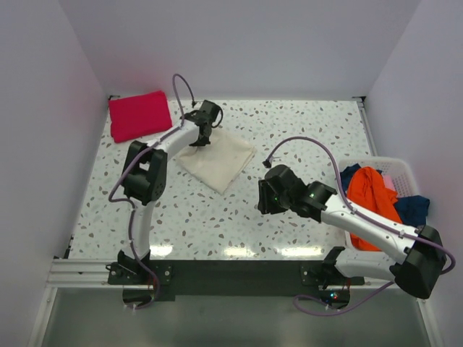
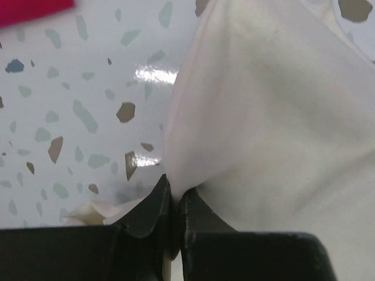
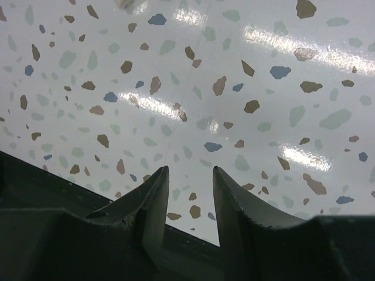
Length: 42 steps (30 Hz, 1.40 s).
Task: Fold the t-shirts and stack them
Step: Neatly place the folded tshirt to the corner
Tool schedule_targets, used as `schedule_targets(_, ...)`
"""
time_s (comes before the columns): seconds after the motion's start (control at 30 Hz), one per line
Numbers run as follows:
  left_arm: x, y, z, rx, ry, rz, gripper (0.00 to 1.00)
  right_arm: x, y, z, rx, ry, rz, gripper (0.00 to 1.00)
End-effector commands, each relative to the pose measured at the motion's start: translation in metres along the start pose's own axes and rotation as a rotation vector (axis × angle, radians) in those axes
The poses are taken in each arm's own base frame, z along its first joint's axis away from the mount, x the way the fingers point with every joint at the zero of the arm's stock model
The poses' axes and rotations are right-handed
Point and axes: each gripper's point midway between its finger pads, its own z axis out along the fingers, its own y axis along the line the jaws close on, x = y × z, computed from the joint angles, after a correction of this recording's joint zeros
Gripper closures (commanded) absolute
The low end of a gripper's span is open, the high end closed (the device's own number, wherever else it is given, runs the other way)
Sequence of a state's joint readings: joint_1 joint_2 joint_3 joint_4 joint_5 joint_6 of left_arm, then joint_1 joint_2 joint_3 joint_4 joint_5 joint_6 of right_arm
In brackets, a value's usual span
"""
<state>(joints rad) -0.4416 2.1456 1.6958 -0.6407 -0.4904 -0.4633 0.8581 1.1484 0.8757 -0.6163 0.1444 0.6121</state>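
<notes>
A folded cream t-shirt (image 1: 219, 160) lies near the table's middle back. My left gripper (image 1: 202, 137) is shut on its far left corner; in the left wrist view the cream cloth (image 2: 269, 111) is pinched between the closed jaws of the gripper (image 2: 174, 188). A folded red t-shirt (image 1: 139, 114) lies at the back left corner, its edge showing in the left wrist view (image 2: 29, 10). An orange t-shirt (image 1: 370, 196) and a blue one (image 1: 411, 208) lie in the basket at right. My right gripper (image 1: 262, 196) is open and empty over bare table (image 3: 188, 171).
A white plastic basket (image 1: 402, 170) stands at the right edge with the unfolded shirts. White walls enclose the speckled table (image 1: 304, 137) on three sides. A metal rail (image 1: 217, 271) runs along the near edge by the arm bases.
</notes>
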Motion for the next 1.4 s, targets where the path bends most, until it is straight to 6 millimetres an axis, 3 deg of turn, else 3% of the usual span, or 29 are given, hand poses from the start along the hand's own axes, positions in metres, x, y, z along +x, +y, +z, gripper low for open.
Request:
schedule_targets(0.0, -0.056, 0.027, 0.011, -0.065, -0.076, -0.033, 1.0, -0.017, 0.001, -0.014, 0.008, -0.056, -0.026, 0.6)
schedule_targets(0.2, -0.104, 0.04, 0.034, -0.051, -0.117, -0.112, 1.0, -0.018, 0.001, -0.011, 0.011, -0.047, -0.037, 0.61)
schedule_targets(0.23, -0.121, 0.043, 0.029, -0.04, -0.153, -0.14, 1.0, -0.019, 0.002, -0.01, 0.009, -0.051, -0.042, 0.61)
schedule_targets(0.37, -0.152, 0.053, 0.03, -0.002, -0.218, -0.209, 1.0, -0.021, 0.005, -0.006, 0.007, -0.044, -0.051, 0.61)
schedule_targets(0.77, -0.204, 0.113, 0.043, 0.048, -0.349, -0.376, 1.0, -0.024, 0.018, 0.021, 0.003, 0.01, -0.059, 0.62)
schedule_targets(0.87, -0.206, 0.119, 0.055, 0.065, -0.354, -0.399, 1.0, -0.021, 0.02, 0.028, 0.005, 0.027, -0.057, 0.63)
schedule_targets(1.07, -0.188, 0.131, 0.086, 0.106, -0.307, -0.476, 1.0, -0.018, 0.021, 0.04, 0.014, 0.051, -0.051, 0.63)
schedule_targets(1.27, -0.147, 0.147, 0.12, 0.146, -0.19, -0.561, 1.0, -0.015, 0.024, 0.045, 0.006, 0.07, -0.043, 0.64)
schedule_targets(1.3, -0.133, 0.15, 0.128, 0.15, -0.154, -0.578, 1.0, -0.015, 0.026, 0.046, 0.0, 0.074, -0.042, 0.64)
schedule_targets(1.37, -0.126, 0.157, 0.131, 0.155, -0.137, -0.593, 1.0, -0.013, 0.026, 0.047, -0.004, 0.079, -0.042, 0.65)
